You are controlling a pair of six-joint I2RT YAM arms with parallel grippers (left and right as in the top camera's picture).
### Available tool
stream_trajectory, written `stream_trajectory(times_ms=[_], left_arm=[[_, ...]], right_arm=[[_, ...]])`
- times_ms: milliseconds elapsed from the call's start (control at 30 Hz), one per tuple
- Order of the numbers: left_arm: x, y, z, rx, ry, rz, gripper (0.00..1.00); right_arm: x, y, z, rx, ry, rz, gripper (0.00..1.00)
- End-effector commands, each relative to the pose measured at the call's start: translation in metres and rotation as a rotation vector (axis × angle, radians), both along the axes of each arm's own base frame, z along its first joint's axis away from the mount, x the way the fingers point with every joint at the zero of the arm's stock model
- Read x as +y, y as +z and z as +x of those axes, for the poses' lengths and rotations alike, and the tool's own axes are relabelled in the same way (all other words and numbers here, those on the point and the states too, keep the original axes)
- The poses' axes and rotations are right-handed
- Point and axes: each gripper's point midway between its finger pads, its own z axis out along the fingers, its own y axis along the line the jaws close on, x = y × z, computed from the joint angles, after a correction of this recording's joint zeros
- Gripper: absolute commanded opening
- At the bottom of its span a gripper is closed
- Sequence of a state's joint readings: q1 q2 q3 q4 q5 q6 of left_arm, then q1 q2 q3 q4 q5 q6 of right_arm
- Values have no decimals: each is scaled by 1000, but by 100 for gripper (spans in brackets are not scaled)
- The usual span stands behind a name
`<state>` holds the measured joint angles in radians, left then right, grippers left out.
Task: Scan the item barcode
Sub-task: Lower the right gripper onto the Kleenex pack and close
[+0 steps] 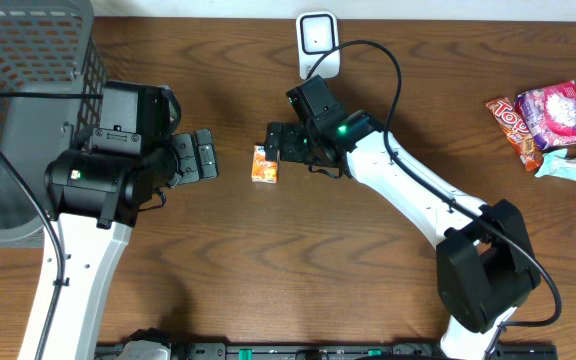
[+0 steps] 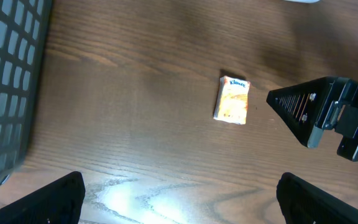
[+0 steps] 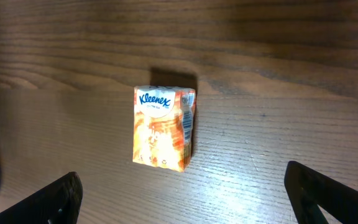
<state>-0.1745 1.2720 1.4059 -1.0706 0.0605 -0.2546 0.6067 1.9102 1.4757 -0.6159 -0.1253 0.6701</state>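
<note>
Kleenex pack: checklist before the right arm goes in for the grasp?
1. Orange Kleenex tissue pack lying flat, alone on dark wooden table: ok.
2. Right arm's fingers open, pack just ahead: ok.
3. Left arm's fingers open, apart from pack: ok.
4. White barcode scanner upright, face uncovered: ok.
5. Which side carries the barcode: the narrow side, on the right in the right wrist view.

Mock shop checkout: barcode scanner [image 1: 317, 40], shopping basket [image 1: 28, 100], snack packs [image 1: 553, 115], wooden table [image 1: 268, 270].
</note>
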Motion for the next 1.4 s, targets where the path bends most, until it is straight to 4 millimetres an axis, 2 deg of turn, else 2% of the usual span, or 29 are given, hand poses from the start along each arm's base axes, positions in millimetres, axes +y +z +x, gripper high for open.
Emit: stream_trajectory(times_ms=[0, 267, 533, 567, 733, 800, 967, 1133, 1267, 1367], left_arm=[[3, -1, 0, 3, 3, 15, 98], [3, -1, 0, 3, 3, 15, 98], [3, -1, 0, 3, 3, 15, 98], [3, -1, 0, 3, 3, 15, 98], [3, -1, 0, 3, 3, 15, 98], [3, -1, 0, 3, 3, 15, 98], [3, -1, 0, 3, 3, 15, 98], [3, -1, 0, 3, 3, 15, 98], [3, -1, 0, 3, 3, 15, 98], [3, -1, 0, 3, 3, 15, 98]], right_arm=[[2, -7, -5, 3, -3, -31, 99], [1, -7, -5, 0, -4, -34, 99], [-9, -11, -6, -4, -24, -97, 99], [-9, -11, -6, -4, -25, -95, 97], [-7, -12, -5, -7, -22, -93, 69], [-5, -14, -6, -7, -17, -93, 65], [6, -34, -6, 10, 2, -94, 63], [41, -59, -13, 92, 91, 47, 60], [41, -80, -15, 129, 91, 35, 56], [38, -88, -15, 145, 84, 24, 56]])
